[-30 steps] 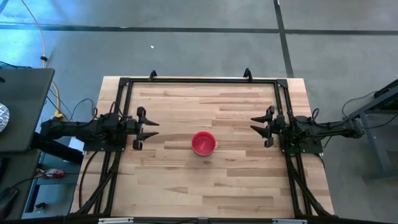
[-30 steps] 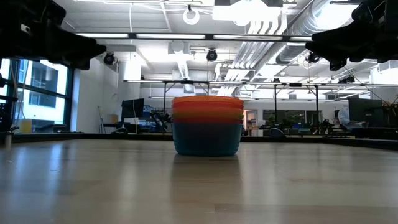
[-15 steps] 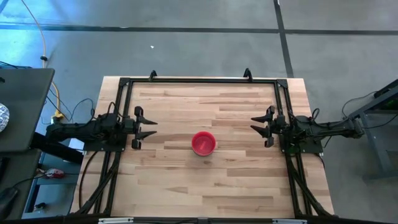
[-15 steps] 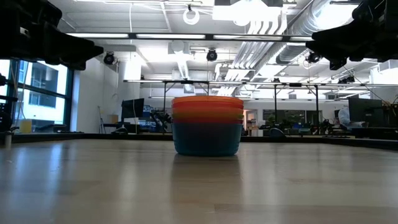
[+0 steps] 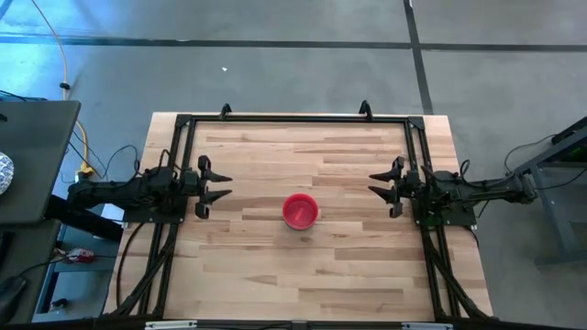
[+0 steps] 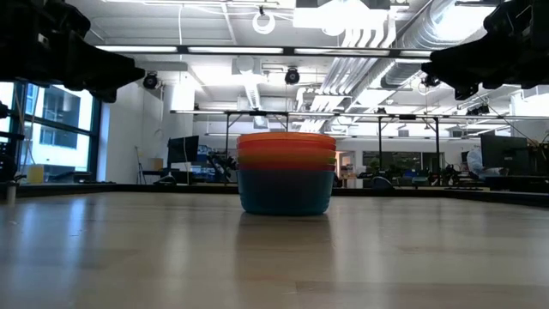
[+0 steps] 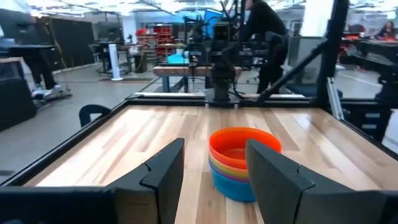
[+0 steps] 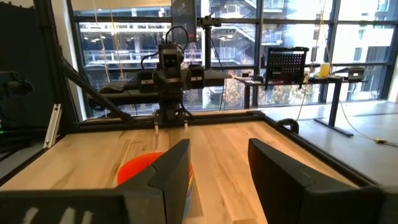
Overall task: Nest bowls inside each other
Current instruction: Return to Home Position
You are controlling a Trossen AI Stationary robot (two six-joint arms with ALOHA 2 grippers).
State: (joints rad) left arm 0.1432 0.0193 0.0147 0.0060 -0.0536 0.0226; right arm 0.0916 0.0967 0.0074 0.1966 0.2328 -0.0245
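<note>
The bowls stand nested in one upright stack at the table's middle, resting by the teal blue bottom bowl on the wood, red on top. In the left wrist view the stack shows red, yellow and teal rims; in the right wrist view the stack is partly hidden behind a finger. My left gripper hovers open at the table's left side, my right gripper open at the right side, both well away from the stack.
A black frame runs along the table's far, left and right edges. Bare wood lies all round the stack. In the left wrist view a person in dark clothes stands in the room behind the right arm.
My left arm has moved a little toward the table's far edge, staying open. The stack and my right arm have kept still.
</note>
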